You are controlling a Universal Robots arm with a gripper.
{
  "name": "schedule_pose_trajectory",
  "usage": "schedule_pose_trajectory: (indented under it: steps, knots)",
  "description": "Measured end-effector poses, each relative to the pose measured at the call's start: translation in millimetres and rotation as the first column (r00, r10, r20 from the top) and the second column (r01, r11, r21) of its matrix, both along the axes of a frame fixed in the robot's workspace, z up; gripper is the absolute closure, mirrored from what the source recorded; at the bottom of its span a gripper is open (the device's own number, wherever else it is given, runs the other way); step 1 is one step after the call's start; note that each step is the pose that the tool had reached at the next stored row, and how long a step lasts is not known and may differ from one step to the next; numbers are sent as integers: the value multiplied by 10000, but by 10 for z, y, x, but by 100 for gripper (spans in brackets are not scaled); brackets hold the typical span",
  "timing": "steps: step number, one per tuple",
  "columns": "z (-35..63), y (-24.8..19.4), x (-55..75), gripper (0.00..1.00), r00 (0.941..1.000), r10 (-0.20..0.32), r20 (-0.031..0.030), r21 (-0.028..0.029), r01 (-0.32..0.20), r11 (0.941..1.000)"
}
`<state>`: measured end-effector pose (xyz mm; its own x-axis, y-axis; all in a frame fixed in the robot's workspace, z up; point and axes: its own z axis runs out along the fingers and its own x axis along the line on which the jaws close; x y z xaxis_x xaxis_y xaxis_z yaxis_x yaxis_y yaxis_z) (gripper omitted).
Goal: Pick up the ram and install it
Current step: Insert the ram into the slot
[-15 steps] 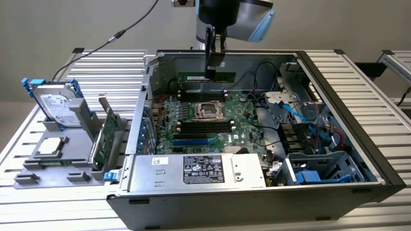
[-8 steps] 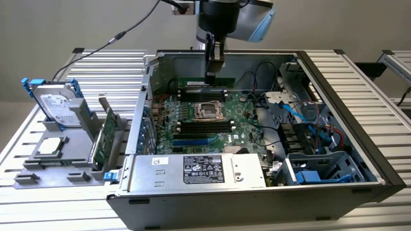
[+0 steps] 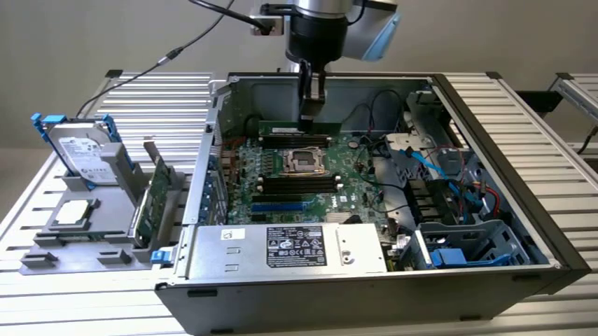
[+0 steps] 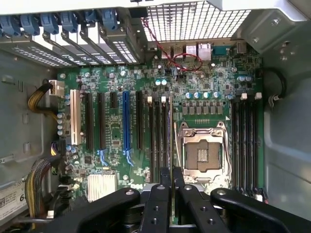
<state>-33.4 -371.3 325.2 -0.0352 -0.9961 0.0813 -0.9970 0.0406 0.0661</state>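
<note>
Exterior view, upper centre of frame: tool (image 3: 311,115) clenched on the ram (image 3: 285,129), just above the memory slots (image 4: 159,141). Risk: slight misalignment could tilt or jam the stick against a slot wall.

**Legible markings.** Power supply label (image 3: 297,246), on the unit along the near edge of the computer case (image 3: 374,301): a white sheet with a black block of small print and symbols, none of it readable. Hard drive label (image 3: 82,150), on the drive standing at the far corner of the grey holder (image 3: 94,245): print not readable. White sticker (image 4: 10,201), seen in the wrist view at the case floor's edge: one large digit, "6", with the rest cut off.
</note>
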Motion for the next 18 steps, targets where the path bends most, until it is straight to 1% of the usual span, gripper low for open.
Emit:
schedule_pose_trajectory:
  steps: [15, 17, 18]
  knots:
    - [-273, -93, 0, 87, 10000, -70, 0, 1, 70, 10000]
    - [-310, -133, 0, 87, 10000, -70, 1, 1, 70, 10000]
    - [-329, -165, 0, 87, 10000, -69, 0, 3, 69, 10000]
